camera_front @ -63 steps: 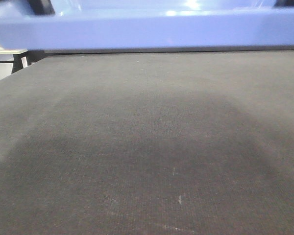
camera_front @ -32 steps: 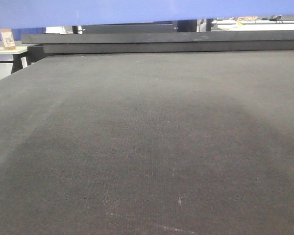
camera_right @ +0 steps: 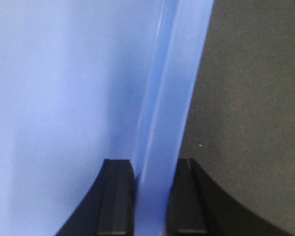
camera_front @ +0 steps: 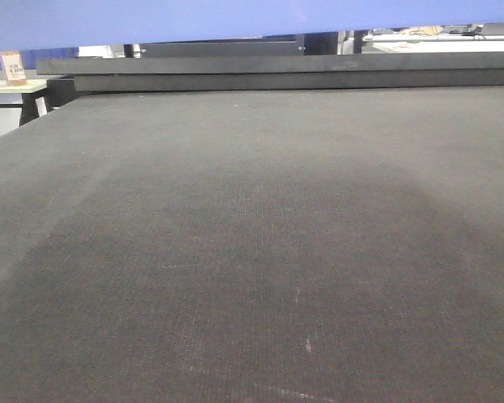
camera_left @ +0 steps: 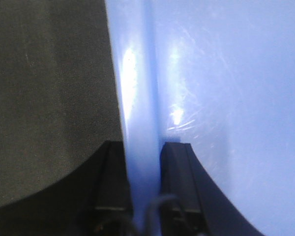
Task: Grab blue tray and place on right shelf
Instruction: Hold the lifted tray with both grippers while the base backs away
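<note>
A: What are the fingers on the left doing?

B: The left gripper (camera_left: 141,147) is clamped on the blue tray (camera_left: 236,98). Its two black fingers (camera_left: 179,177) sit one on each side of the tray's upright rim, pressed against it. Only the tips show. The bases run off the bottom edge, where a thin grey loop (camera_left: 156,204) is too blurred to identify.

A: And the other side?

B: Much the same. The right gripper (camera_right: 152,164) pinches the opposite rim between its own dark fingers (camera_right: 119,196), which are also cut off below.

A: What lies beyond the fingers?

B: Inward of each pair, the tray's glossy floor fills the frame to its edge, with glare patches and faint scratches near the left fingers. Outward of each pair is the dark mat (camera_right: 250,98), in fairly sharp focus. From the wrist views I cannot tell how high the tray sits above it.

A: Does the front camera help?

B: Partly. There the tray is only a blue band along the top edge, cropped on three sides, with both grippers out of frame. A strip of background shows under the band, so it does not touch the mat there. At the mat's far end are stacked black ledges (camera_front: 277,71). On the left gripper's side of them stands a small tan label (camera_front: 13,65) on a pale tabletop (camera_front: 0,86), its print unreadable.
</note>
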